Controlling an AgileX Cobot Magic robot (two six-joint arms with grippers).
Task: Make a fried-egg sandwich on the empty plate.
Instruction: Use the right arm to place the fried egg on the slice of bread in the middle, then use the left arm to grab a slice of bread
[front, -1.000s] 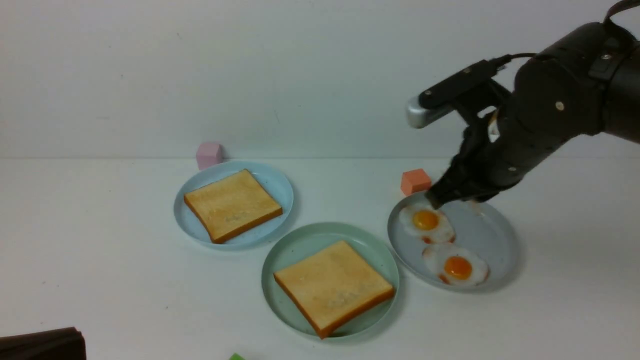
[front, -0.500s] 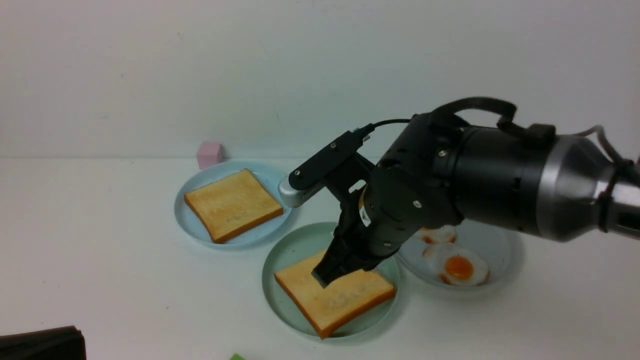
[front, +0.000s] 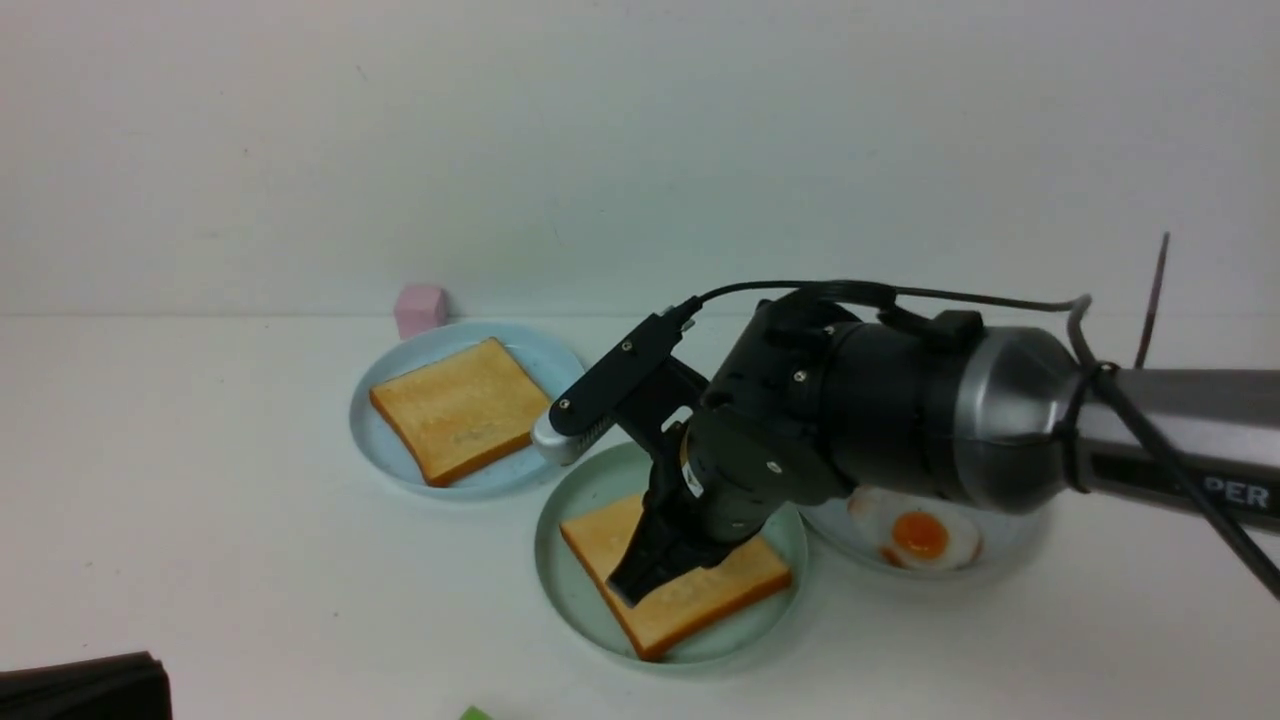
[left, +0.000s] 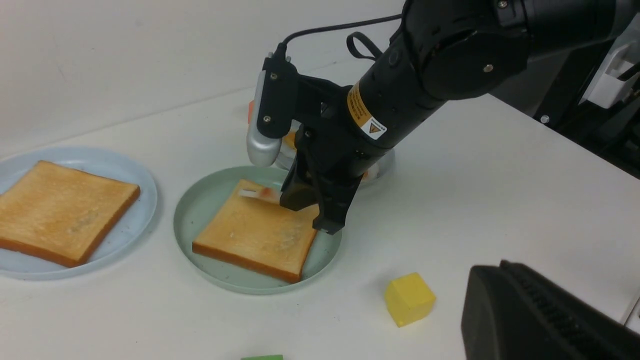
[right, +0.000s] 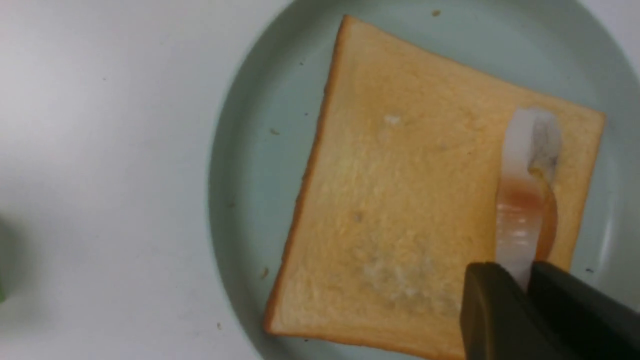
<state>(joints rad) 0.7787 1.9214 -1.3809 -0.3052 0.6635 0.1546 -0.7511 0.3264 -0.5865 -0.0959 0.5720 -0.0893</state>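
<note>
My right gripper (front: 625, 590) is shut on a fried egg (right: 522, 200), white with an orange yolk, gripped by its edge so it hangs edge-on. It hovers just over a golden toast slice (front: 690, 600) lying on the mint-green plate (front: 560, 590). The egg's lower edge (left: 260, 193) is close to the toast's surface; whether they touch cannot be told. A second toast slice (front: 460, 408) rests on the light blue plate (front: 375, 450) at the back left. My left gripper (left: 505, 272) sits shut and empty near the table's front left.
A grey plate (front: 1010, 555) to the right of the mint one holds two more fried eggs (front: 920, 537). A pink cube (front: 418, 308) stands behind the blue plate. A yellow cube (left: 409, 298) and a green block (front: 472, 713) lie near the front edge.
My right arm has carried one egg from the grey plate leftward to above the toast on the mint plate and come lower. The left gripper has stayed still.
</note>
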